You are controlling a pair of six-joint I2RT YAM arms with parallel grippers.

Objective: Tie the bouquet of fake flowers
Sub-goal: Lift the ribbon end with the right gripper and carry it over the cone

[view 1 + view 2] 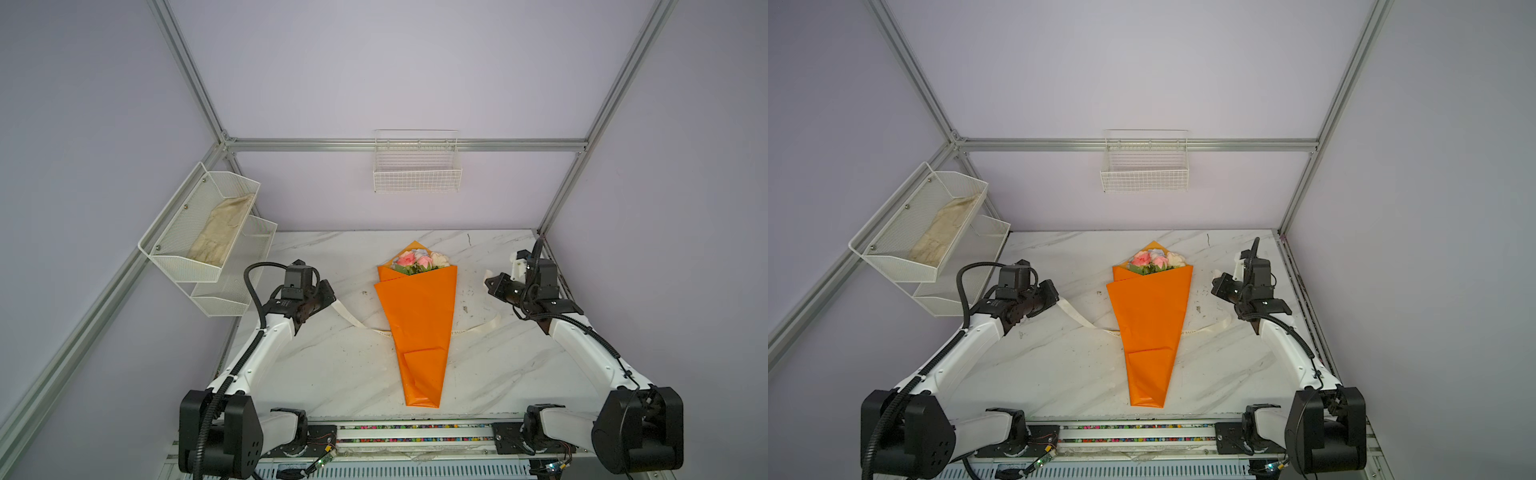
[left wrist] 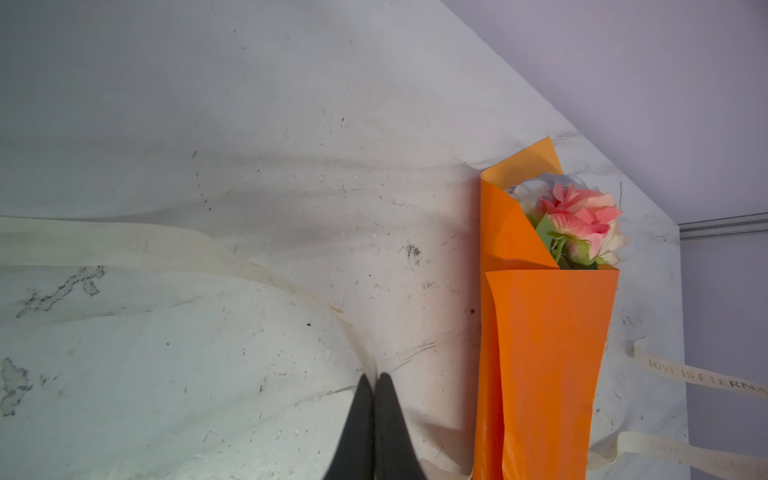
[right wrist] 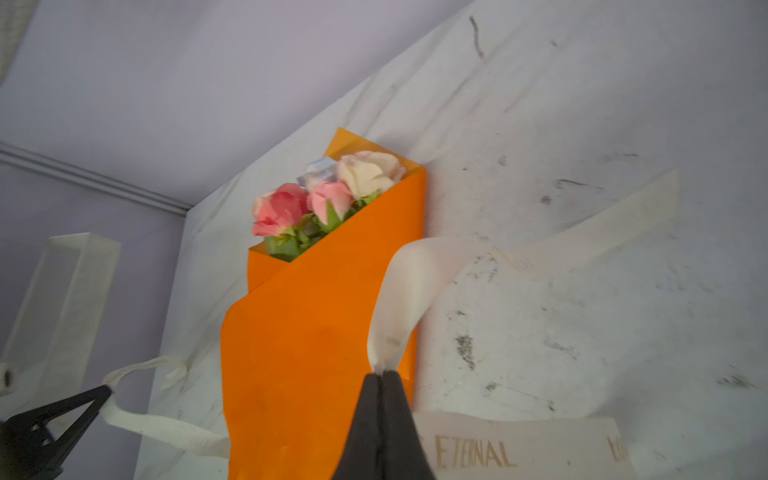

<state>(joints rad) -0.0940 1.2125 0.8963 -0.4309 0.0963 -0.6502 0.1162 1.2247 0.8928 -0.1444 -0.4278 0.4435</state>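
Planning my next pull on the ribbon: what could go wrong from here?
The cream lettered ribbon sits only at the tips of the left gripper and right gripper; it may slip out. The orange-paper bouquet of fake flowers lies unheld on the marble table; uneven pulling could drag it.

the orange paper-wrapped bouquet of fake flowers (image 1: 417, 324) lies centred on the white marble tabletop (image 1: 332, 374), blooms toward the back; the cream lettered ribbon (image 3: 409, 291) crosses under it, ends left and right.
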